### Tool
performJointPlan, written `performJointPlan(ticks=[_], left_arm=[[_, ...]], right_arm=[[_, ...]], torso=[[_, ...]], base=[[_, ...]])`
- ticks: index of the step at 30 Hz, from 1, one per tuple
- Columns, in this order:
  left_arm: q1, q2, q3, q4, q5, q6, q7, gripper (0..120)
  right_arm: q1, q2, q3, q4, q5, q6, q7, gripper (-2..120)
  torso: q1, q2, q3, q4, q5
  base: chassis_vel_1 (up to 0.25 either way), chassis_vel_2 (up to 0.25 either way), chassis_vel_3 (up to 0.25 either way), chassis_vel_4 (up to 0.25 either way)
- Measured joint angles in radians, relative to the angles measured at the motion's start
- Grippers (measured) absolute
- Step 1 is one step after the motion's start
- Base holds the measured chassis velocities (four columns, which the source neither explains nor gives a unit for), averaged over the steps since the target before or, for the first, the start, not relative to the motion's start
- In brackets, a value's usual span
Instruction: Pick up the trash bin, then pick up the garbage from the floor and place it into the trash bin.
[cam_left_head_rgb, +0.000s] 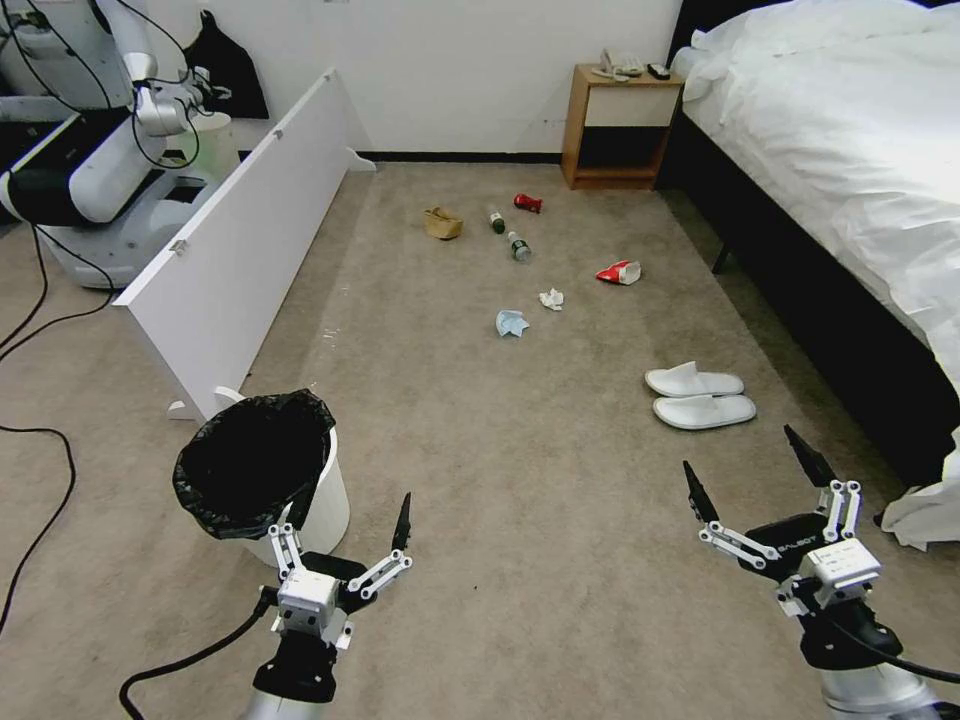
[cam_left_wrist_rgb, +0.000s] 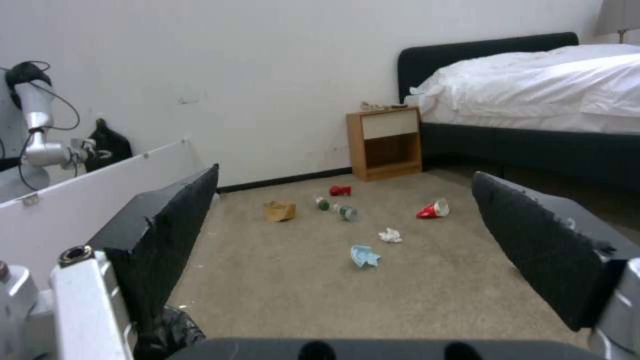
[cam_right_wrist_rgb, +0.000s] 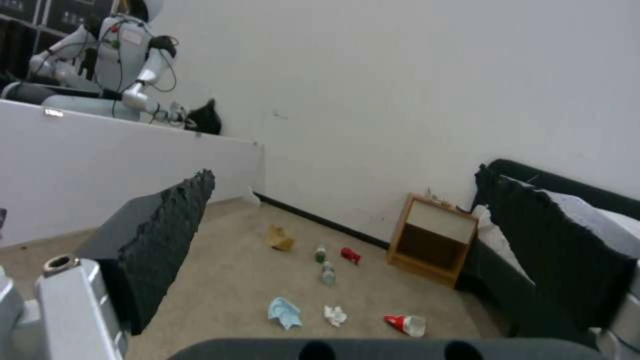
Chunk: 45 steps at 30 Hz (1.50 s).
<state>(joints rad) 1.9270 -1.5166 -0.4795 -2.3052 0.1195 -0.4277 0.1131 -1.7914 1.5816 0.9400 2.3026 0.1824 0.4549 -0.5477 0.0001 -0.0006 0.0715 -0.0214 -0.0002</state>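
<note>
- Your round white plastic trash bin (cam_left_head_rgb: 300, 500), lined with a crinkly black bag folded over its rim, stands upright on the beige carpet (cam_left_head_rgb: 520, 560), mouth up, just beyond the left gripper (cam_left_head_rgb: 345, 530).
- That left gripper hovers with its fingers spread wide, holding nothing; one finger sits at the bin's near wall.
- The right gripper (cam_left_head_rgb: 755, 470) hangs over bare carpet, fingers likewise splayed and empty.
- Count the garbage ahead, past the two white slippers (cam_left_head_rgb: 700, 395) side by side, long axes running across the room, near the bed (cam_left_head_rgb: 850, 150).
- Farther out lie one blue mask (cam_left_head_rgb: 511, 323), one crumpled white tissue (cam_left_head_rgb: 551, 298) and one red-white snack packet (cam_left_head_rgb: 620, 272).
- Beyond them you have two green-labelled clear bottles (cam_left_head_rgb: 508, 232) nearly end to end, one tan paper bag (cam_left_head_rgb: 443, 223) and one crushed red wrapper (cam_left_head_rgb: 527, 203).
- Your room to move: a white panel barrier (cam_left_head_rgb: 240, 250) bounds the left side, the dark bed frame the right, the wall and wooden nightstand (cam_left_head_rgb: 620, 125) the far end.
- Open carpet lies between you and the litter.
</note>
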Motion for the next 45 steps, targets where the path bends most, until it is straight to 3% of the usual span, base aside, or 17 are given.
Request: performJointPlan(ticks=[24,39,45], left_arm=[[-0.01,0.002,0.004,0.016,-0.012,0.0,-0.002,100],[-0.021,0.0,-0.003,0.027,-0.016,0.003,-0.002,100],[-0.021,-0.002,-0.003,0.03,-0.015,0.003,-0.002,100]], right_arm=[[0.006,0.016,-0.006,-0.01,0.001,-0.006,-0.005,100],[0.022,0.009,-0.007,-0.025,0.018,0.001,-0.009,100],[0.022,0.006,-0.007,-0.026,0.021,0.006,-0.01,100]], torso=[[0.0,0.0,0.0,0.0,0.0001],[0.0,0.0,0.0,0.0,0.0],[0.0,0.0,0.0,0.0,0.0004]], base=[[0.002,0.002,-0.003,-0.002],[0.185,0.206,-0.173,-0.212],[0.055,0.071,-0.074,-0.048]])
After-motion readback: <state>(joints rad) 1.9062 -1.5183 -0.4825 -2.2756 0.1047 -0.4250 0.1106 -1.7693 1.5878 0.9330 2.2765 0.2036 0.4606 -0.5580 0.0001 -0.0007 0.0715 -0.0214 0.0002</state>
